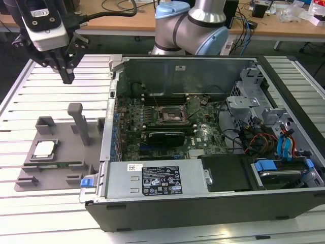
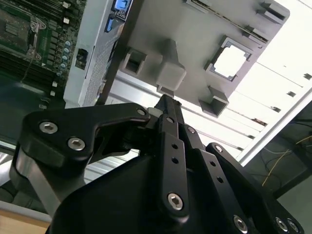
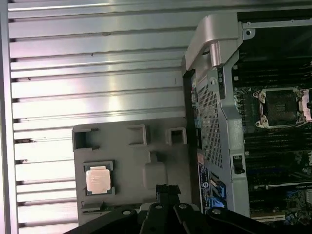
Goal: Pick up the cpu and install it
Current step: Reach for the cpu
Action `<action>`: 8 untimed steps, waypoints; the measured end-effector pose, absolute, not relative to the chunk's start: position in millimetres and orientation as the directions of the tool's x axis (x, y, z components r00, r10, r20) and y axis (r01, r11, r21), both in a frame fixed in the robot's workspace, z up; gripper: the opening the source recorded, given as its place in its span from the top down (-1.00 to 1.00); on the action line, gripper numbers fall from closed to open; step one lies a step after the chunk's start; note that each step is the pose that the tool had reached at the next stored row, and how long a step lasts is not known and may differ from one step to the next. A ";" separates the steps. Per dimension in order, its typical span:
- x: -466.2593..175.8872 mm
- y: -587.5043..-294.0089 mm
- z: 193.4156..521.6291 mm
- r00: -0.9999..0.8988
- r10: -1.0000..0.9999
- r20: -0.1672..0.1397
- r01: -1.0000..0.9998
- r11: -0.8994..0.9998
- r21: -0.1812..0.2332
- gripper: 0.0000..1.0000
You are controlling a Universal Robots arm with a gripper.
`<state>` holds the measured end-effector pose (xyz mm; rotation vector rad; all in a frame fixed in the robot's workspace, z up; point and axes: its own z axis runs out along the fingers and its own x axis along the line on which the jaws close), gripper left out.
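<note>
The cpu (image 1: 44, 148) is a small square chip with a pale metal top. It lies flat in a recess of the grey fixture plate (image 1: 61, 168) on the exterior view's left, and both wrist views show the cpu (image 2: 230, 62) (image 3: 97, 179) there too. My gripper (image 1: 67, 76) hangs well above the plate's far end, apart from the chip. Its black fingers (image 2: 165, 105) are pressed together, shut on nothing, and its tip (image 3: 167, 189) is near the plate's upright post (image 1: 79, 122). The motherboard's open socket (image 1: 170, 116) (image 3: 282, 107) lies inside the case.
The open computer case (image 1: 203, 193) stands beside the fixture plate on a slatted metal table (image 1: 51, 86). Its steel side wall (image 3: 214, 97) rises between plate and motherboard. Cables and drive bays (image 1: 274, 132) crowd the case's side at the exterior view's right. The arm's base (image 1: 190, 25) stands behind.
</note>
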<state>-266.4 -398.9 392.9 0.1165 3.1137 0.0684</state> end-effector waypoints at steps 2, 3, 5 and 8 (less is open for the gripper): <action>-273.8 -398.8 392.8 -0.997 0.075 -0.023 0.074 0.996 0.045 0.79; -276.3 -398.8 392.8 -0.997 0.075 -0.023 0.074 0.996 0.045 0.79; -281.5 -398.9 392.7 -0.997 0.075 -0.023 0.074 0.996 0.045 0.79; -286.2 -398.9 392.6 -0.997 0.075 -0.023 0.074 0.996 0.045 0.79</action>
